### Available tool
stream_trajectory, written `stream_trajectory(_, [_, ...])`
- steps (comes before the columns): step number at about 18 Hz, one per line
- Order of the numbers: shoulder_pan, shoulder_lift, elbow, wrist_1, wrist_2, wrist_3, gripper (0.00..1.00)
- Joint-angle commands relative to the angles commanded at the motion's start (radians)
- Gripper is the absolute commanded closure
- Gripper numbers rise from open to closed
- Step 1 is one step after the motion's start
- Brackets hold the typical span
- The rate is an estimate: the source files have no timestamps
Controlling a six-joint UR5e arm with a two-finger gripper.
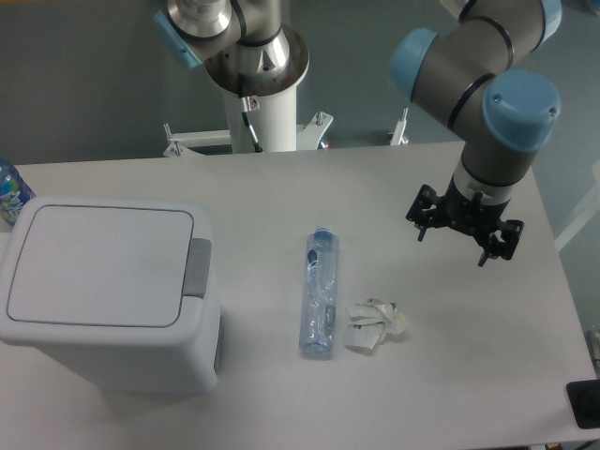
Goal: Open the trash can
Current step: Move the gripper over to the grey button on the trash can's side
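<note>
At the table's right side, my gripper (465, 236) hung above bare tabletop, its fingers spread apart and holding nothing. I was well apart from the trash can (108, 295), which stood at the table's left front with its flat lid (98, 264) down. Its darker push-button tab (197, 268) sat on the lid's right edge, facing me. Between us lay a clear plastic bottle (320, 292) and, just beside it, a crumpled wrapper (375, 324). I judged the approach step barely begun. Next, I would need to cross over the bottle, descend on the tab, and press it.
</note>
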Motion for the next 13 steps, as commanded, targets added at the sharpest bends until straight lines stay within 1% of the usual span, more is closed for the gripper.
stream_trajectory(3, [-0.037, 0.008, -0.009, -0.003, -0.006, 0.0, 0.0])
stream_trajectory(6, [-0.041, 0.008, -0.028, 0.0, -0.067, -0.034, 0.0])
stream_trajectory(9, [-0.058, 0.011, -0.041, 0.002, -0.074, -0.168, 0.0])
stream_trajectory(11, [-0.071, 0.021, -0.032, 0.005, -0.103, -0.23, 0.0])
stream_trajectory(13, [-0.071, 0.037, -0.031, 0.037, -0.138, -0.312, 0.0])
